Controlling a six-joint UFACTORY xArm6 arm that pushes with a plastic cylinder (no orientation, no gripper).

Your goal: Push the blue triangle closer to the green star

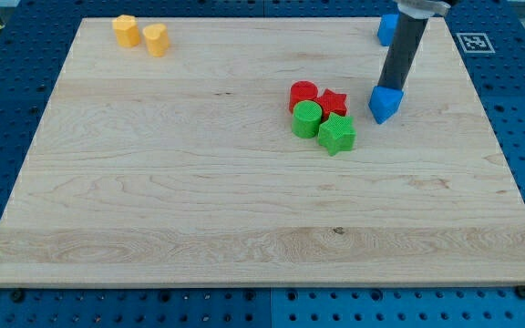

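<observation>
The rod's tip (389, 88) touches the blue triangle (385, 105) from above, holding nothing; the green star (336, 134) sits near, leftward, gap remaining.

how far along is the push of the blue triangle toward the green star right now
Mostly done: the blue triangle already sits just to the view's right of the green star, with a small gap of bare board between them. In hand: my tip is at the triangle's upper edge, apparently touching it. Left: a short nudge toward the view's left and slightly down to close that gap, steering clear of the red star.
</observation>
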